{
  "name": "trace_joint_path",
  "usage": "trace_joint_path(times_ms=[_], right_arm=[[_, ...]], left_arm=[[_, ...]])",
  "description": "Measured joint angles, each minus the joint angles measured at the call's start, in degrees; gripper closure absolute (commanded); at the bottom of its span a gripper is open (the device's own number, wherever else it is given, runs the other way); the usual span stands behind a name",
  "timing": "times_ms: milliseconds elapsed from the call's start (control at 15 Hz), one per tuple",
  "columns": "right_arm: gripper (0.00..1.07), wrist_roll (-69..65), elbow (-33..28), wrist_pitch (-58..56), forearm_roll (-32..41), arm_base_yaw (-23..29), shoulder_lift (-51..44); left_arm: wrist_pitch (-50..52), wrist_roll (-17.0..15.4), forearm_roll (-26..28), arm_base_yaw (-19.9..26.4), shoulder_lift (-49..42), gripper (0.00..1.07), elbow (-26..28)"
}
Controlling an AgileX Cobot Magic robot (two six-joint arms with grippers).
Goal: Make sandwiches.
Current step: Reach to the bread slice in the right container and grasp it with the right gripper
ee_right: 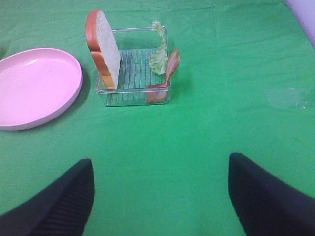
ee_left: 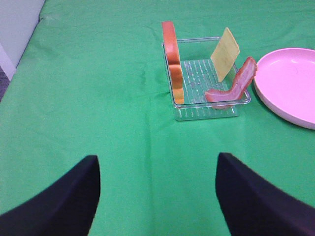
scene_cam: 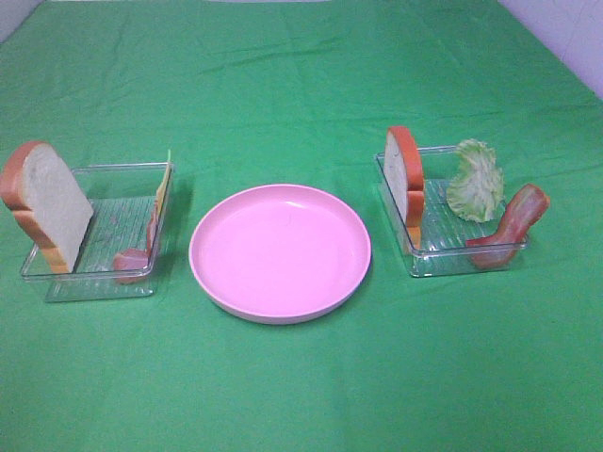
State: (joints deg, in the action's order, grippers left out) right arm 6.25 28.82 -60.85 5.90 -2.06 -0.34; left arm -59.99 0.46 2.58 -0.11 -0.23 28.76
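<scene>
Green cloth (scene_cam: 301, 85) covers the tabletop, with a round pink plate (scene_cam: 280, 252) at its middle. The clear left tray (scene_cam: 118, 221) holds three things: the left bread slice (scene_cam: 47, 202) on edge against the outer wall, a yellow cheese slice (scene_cam: 163, 188) leaning on the wall nearest the plate, and the left bacon strip (scene_cam: 132, 262) at the front corner. The clear right tray (scene_cam: 438, 226) holds the right bread slice (scene_cam: 403, 184) on edge at the plate side, a lettuce leaf (scene_cam: 476, 181), and the right bacon strip (scene_cam: 509, 226) propped over the outer wall. The left tool (ee_left: 157, 196) and right tool (ee_right: 160, 196) hang above the cloth, fingers spread wide, gripping nothing.
</scene>
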Motion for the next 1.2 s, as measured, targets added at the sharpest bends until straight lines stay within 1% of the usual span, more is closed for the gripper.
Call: trace_joint_path(times_ms=[1200], right_arm=[[0.36, 0.0, 0.0, 0.0, 0.0, 0.0, 0.0]], left_arm=[[0.0, 0.0, 0.0, 0.0, 0.0, 0.42, 0.0]])
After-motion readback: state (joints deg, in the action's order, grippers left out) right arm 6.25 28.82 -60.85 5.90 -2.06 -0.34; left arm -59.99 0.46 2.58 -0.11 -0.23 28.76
